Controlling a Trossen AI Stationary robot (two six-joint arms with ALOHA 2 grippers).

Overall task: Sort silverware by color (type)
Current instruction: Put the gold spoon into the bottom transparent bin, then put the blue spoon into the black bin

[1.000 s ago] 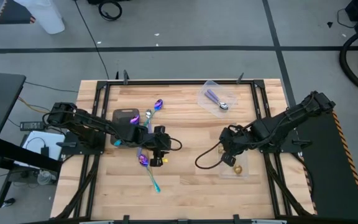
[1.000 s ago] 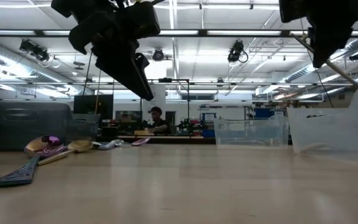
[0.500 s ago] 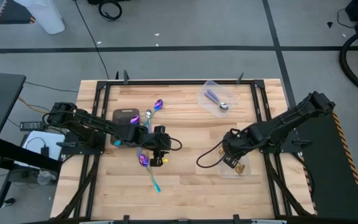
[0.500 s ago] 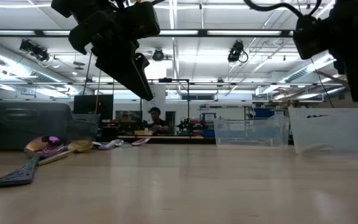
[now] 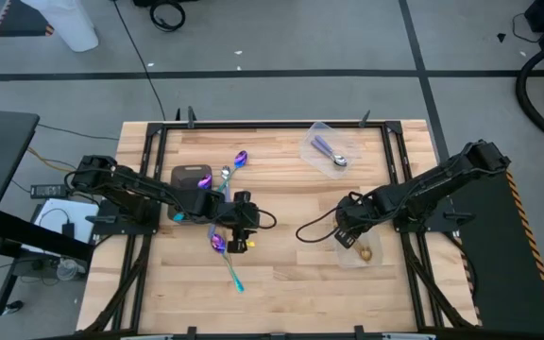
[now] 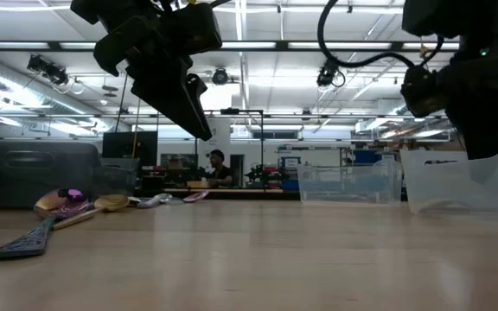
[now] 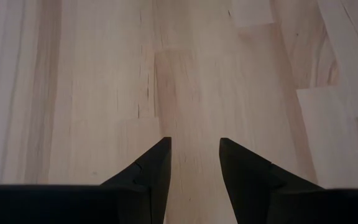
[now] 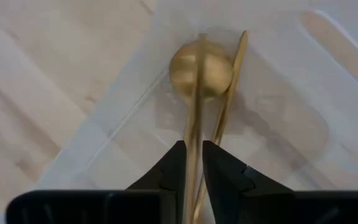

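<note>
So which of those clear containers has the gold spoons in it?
The clear container under the right tool, near the table's right side; the other container, at the far edge, holds lilac-handled spoons.

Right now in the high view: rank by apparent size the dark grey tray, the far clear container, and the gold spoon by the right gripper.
1. Far clear container
2. Dark grey tray, close to it and partly hidden by the left arm, so unsure
3. Gold spoon, clearly smallest

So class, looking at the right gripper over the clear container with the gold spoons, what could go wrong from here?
1. The right gripper has a gold spoon between nearly closed fingers; lifting now could drag it back out of the clear container.
2. The second gold spoon lies alongside and could get knocked.
</note>
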